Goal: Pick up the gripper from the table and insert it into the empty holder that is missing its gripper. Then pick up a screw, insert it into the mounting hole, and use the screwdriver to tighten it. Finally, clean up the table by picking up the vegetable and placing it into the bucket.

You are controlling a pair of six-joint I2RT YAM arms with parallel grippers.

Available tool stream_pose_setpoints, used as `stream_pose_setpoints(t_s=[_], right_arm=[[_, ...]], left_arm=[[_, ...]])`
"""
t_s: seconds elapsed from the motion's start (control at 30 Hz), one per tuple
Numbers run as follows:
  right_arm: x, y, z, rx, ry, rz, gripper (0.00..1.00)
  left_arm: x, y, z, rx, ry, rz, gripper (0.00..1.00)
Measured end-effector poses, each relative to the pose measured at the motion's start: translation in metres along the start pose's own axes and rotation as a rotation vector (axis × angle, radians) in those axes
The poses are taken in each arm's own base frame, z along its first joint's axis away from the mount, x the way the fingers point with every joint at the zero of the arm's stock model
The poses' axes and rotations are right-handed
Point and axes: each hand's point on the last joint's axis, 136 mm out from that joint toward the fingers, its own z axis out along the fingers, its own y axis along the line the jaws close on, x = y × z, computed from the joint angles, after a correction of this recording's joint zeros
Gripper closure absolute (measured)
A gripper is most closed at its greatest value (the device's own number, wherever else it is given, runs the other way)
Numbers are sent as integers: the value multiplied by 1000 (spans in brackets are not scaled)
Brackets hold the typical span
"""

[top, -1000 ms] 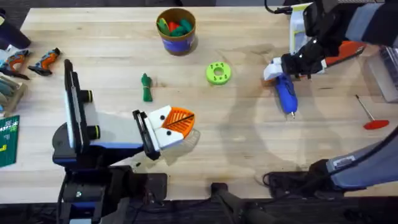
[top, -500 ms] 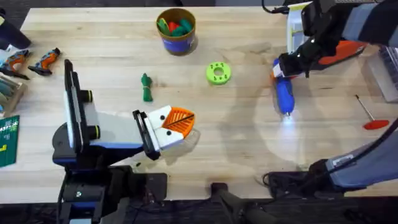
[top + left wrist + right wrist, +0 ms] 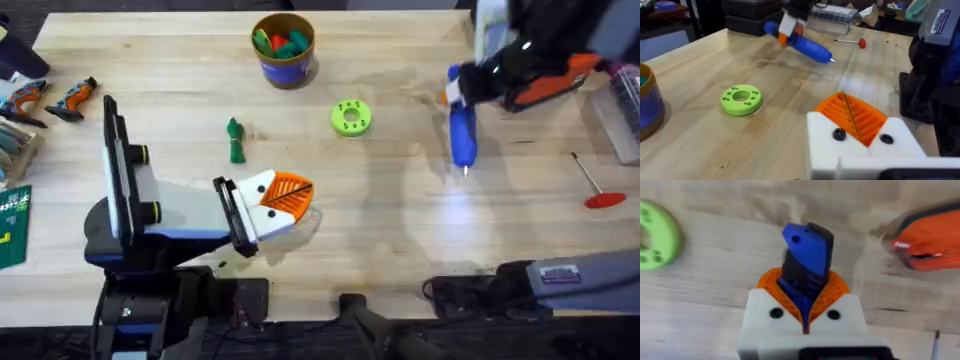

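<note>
Table (image 3: 400, 250): pale wood planks. On it: blue bucket (image 3: 284, 62) with tan rim, near the far edge, holding red, green and orange toys; green vegetable (image 3: 236, 140), lying alone; round green disc (image 3: 351, 117); thin red-handled tool (image 3: 596, 185) at the right; small orange-and-black pieces (image 3: 50, 98) at the far left edge.

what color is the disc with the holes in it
Bright green disc, clearest in the left wrist view.
</note>
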Motion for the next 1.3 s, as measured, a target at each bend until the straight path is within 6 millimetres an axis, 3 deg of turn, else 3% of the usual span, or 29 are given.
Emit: stream_pose_setpoints(t_s=[0.2,0.37,0.67,0.9,1.07,1.3], right_arm=[[-49,21,-80,-3,-266,-51,975],[-83,54,-139,-47,-503,-82,975],[-111,124,-228,-233,-828,-102,975],[-114,173,-272,-521,-934,-146,975],[-120,195,-304,-708,-1055,-176,975],[-105,220,-301,-947,-1157,-208,975]], left_arm=[[0,0,0,0,0,0,995],[0,0,0,0,0,0,995],[0,0,0,0,0,0,995],[0,0,0,0,0,0,995],[0,0,0,0,0,0,995],[0,0,0,0,0,0,995]])
